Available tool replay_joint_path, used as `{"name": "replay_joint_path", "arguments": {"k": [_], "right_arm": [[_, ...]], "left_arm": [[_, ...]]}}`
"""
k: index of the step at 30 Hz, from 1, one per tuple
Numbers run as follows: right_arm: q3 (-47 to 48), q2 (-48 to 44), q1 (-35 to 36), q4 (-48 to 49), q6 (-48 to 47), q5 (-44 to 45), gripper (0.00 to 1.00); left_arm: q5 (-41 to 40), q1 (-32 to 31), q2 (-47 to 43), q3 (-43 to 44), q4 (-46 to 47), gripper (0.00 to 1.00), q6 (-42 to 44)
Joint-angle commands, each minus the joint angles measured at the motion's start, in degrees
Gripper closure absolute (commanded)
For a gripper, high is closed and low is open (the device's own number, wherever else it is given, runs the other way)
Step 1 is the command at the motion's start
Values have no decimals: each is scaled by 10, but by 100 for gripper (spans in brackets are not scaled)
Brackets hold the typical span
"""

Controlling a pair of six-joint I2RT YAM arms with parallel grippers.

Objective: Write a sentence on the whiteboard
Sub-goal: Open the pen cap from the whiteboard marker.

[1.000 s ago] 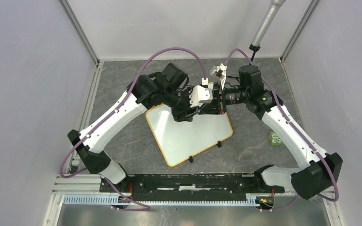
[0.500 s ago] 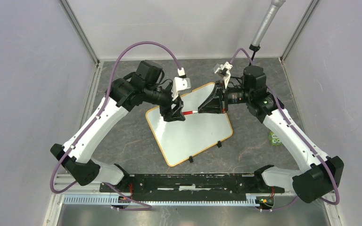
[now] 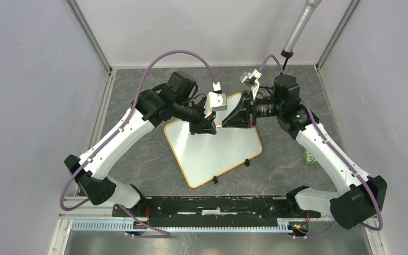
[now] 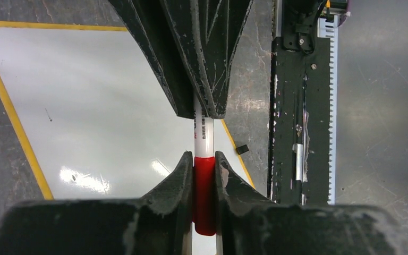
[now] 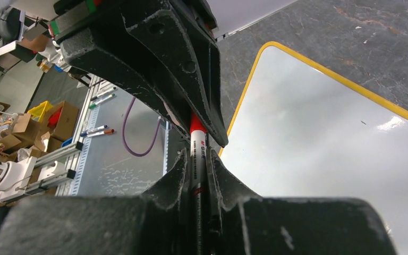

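Whiteboard [image 3: 212,154] lies flat in the middle of the bench [image 3: 138,143], turned askew. It has a thin yellow rim and two black clips [image 3: 246,162] on the edge facing the near right corner. Glare streaks its white face.

Above its far part a red marker [image 4: 203,154] is held between the two arms. The left tool [image 3: 210,127] is clamped on the red cap and the right tool [image 3: 224,125] on the white barrel, their tips almost meeting.

The bench top is dark grey, mottled and scuffed. A small green object [image 3: 311,155] sits near its right edge, and a black rail [image 3: 207,204] runs along the near edge. Pale plain walls [image 3: 26,106] close in the left, far and right sides. A grey rod [image 3: 299,26] leans in above the far right corner. Purple cables [image 3: 180,53] arch over the arms.
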Motion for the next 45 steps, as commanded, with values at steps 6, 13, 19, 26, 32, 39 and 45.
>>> {"name": "replay_joint_path", "arguments": {"k": [6,13,19,26,32,39,45], "right_arm": [[-2,-32,4,-17,-37,37,80],[30,0,5,-86,-90,18,75],[27,3,5,-79,-79,3,63],[15,2,5,-30,-31,-5,70],[-10,-8,5,47,39,-4,72],[-6,-4,4,25,21,-14,100],[34,10,-24,-96,-79,-12,100]], "left_arm": [[-41,1,4,18,24,98,-31],[-52,1,18,28,24,98,-44],[-59,1,19,21,24,98,-45],[-44,1,20,18,27,98,-52],[-37,1,18,13,35,98,-62],[-46,6,8,5,36,98,-63],[-24,46,-32,-33,24,98,-52]]}}
